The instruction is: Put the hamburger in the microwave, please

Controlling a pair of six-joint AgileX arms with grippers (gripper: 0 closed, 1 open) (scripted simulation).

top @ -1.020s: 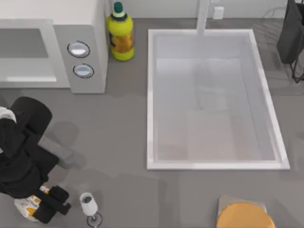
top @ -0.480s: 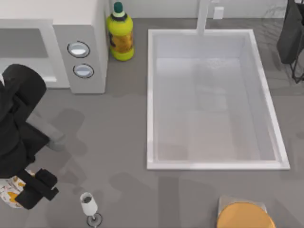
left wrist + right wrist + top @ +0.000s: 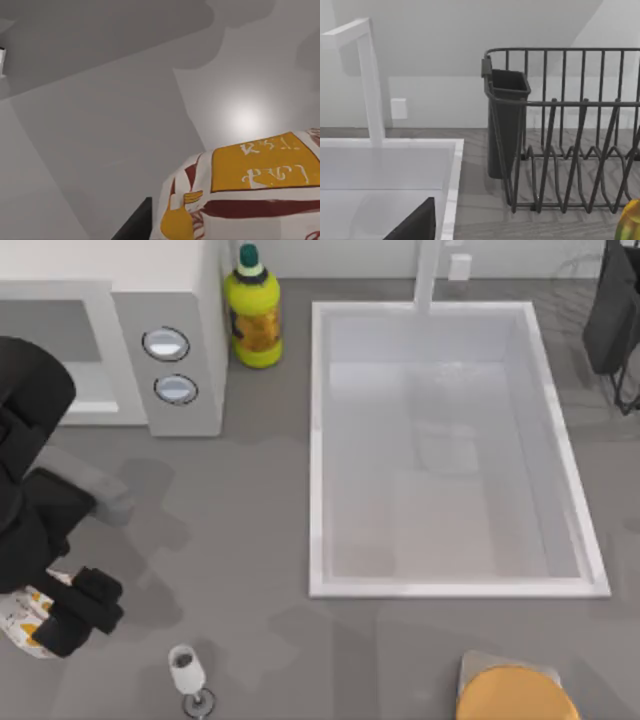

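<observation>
The sink (image 3: 450, 450) serves as the landmark here, a white basin sunk in the grey table (image 3: 250, 540).

Far to the sink's left, at the table's left edge, the left arm (image 3: 30, 490) reaches down, and the left gripper (image 3: 40, 615) holds the hamburger (image 3: 22, 618) in its jaws. In the top view one dark finger (image 3: 85, 608) lies along the hamburger's right side, and the white, orange-blotched wrapper peeks out beneath the arm. The left wrist view shows the hamburger (image 3: 245, 192) close up, its orange panel and brown-red stripes facing the camera, with a dark finger tip (image 3: 135, 225) just beside it and grey table behind it; whether it rests on the table or is lifted off, I cannot tell.

The microwave (image 3: 110, 340) stands left of the sink, at the back of the table, its cavity facing forward and its two dials (image 3: 170, 365) on the panel nearest the sink. The hamburger is outside it, well in front of the cavity.

A wine glass (image 3: 187, 675) stands near the front edge, left of the sink. A yellow bottle (image 3: 252, 312) stands between microwave and sink.

Just in front of the sink's right part, an orange disc (image 3: 515, 695) lies on a grey square.

The right arm (image 3: 612, 310) is out of the top view; its jaws' state I cannot tell. The right wrist view shows the faucet (image 3: 370, 80) and a dark dish rack (image 3: 560, 130) beside the sink.
</observation>
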